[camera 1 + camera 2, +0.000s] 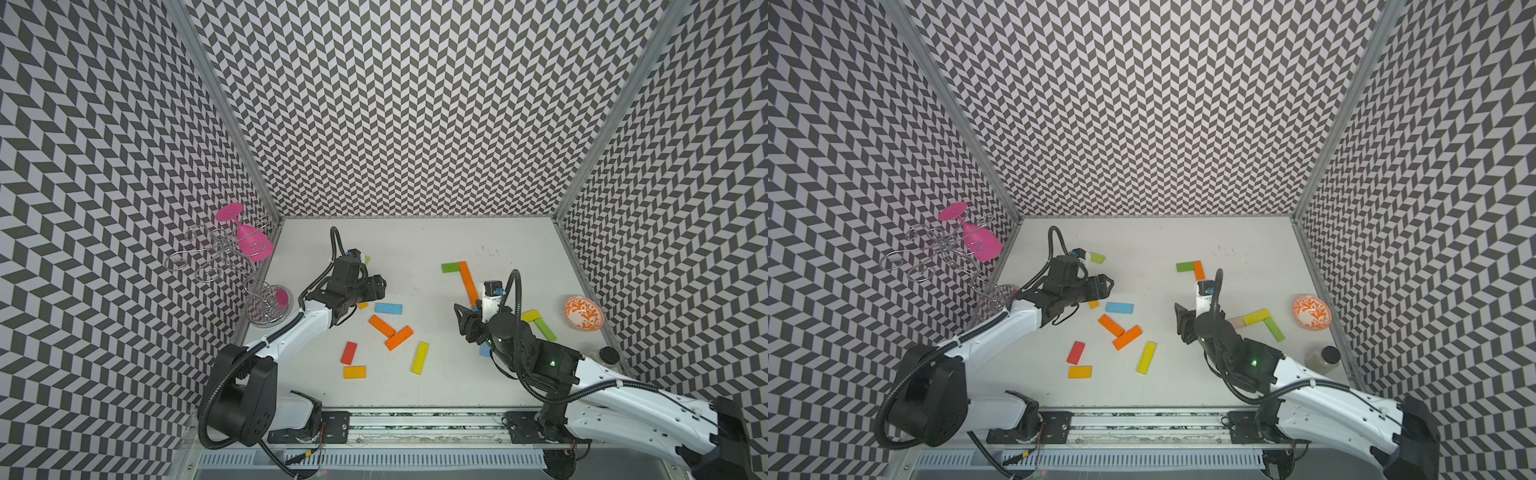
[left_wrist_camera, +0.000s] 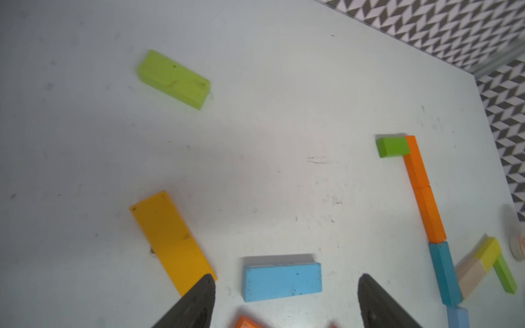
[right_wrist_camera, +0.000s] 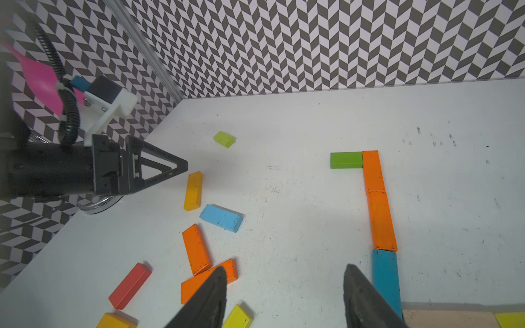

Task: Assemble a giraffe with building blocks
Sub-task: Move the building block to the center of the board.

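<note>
A flat figure lies on the white table: a green block beside the far end of two orange blocks set end to end, then a teal block, a bare wood block, a yellow-green block and a green block. My left gripper is open above a light blue block, with an amber block beside one fingertip. My right gripper is open over bare table, the teal block just outside one finger. Loose blocks lie mid-table: two orange, red, amber, yellow, lime.
A wire glass rack holding a pink glass stands at the far left edge. An orange-patterned bowl and a dark-lidded jar sit by the right wall. Patterned walls close in three sides.
</note>
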Robot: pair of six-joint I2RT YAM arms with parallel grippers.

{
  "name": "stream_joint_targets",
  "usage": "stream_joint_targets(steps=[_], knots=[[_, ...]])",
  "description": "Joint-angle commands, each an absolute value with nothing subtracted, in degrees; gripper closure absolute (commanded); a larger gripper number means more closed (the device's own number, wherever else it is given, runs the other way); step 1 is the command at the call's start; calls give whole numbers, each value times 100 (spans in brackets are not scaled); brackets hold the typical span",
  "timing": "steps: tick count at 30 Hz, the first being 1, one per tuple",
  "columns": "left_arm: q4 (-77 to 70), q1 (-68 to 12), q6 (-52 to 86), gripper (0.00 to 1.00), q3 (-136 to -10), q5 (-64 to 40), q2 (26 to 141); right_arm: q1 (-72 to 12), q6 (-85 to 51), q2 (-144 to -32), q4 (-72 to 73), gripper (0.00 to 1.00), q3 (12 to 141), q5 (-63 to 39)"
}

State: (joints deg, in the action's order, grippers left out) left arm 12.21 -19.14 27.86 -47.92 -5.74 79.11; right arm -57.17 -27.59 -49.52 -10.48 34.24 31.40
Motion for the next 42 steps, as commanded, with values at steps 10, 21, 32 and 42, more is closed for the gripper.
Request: stream_joint_targets(steps=[10, 21, 32, 42], knots=[[2031, -1415, 2785, 16, -5902, -46, 8842, -5727, -2511, -4887, -511, 35, 3254, 3082], [2487, -1415, 2538, 15, -6011, 380, 9415, -5724, -2448, -4643, -490, 34, 3086, 3019], [3357, -1352, 1186, 6, -8585, 566, 11362, -5726, -2392, -4404, -668, 34, 3023, 3120], [4172, -959, 413, 1, -10341, 120, 12824, -5696, -2204, -4408, -758, 33, 3127, 3179]])
